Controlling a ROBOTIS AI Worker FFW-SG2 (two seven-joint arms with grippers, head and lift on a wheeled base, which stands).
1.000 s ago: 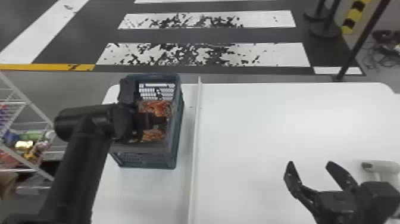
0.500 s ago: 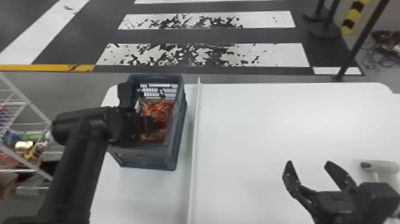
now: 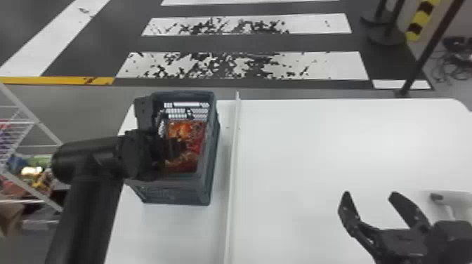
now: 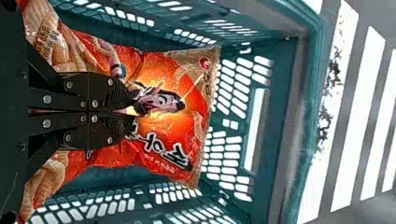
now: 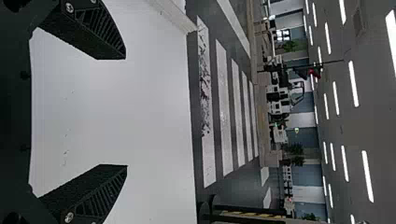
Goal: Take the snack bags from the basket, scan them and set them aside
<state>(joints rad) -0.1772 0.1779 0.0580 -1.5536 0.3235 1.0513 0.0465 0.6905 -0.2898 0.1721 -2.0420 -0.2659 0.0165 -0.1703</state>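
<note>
Snack bag of glossy orange-red film with a tan end (image 4: 187, 140) lies inside the blue-grey latticed plastic basket (image 3: 172, 193), its long axis running from the near wall to the far one. The black left tool (image 4: 128, 112) reaches down onto its middle, fingers pressed together, seemingly pinching a fold of film. The left arm is clearly the nearer for this job. The coming move probably calls for a lift straight up: basket walls hem the bag in, and a corner could snag on the lattice or rim. Beyond the basket's right side, a low white divider (image 3: 232, 175) crosses the white bench (image 3: 316, 147). The black right tool (image 3: 368, 193) waits over that bench, fingers spread with nothing between them, beside a white device (image 3: 449, 207).
</note>
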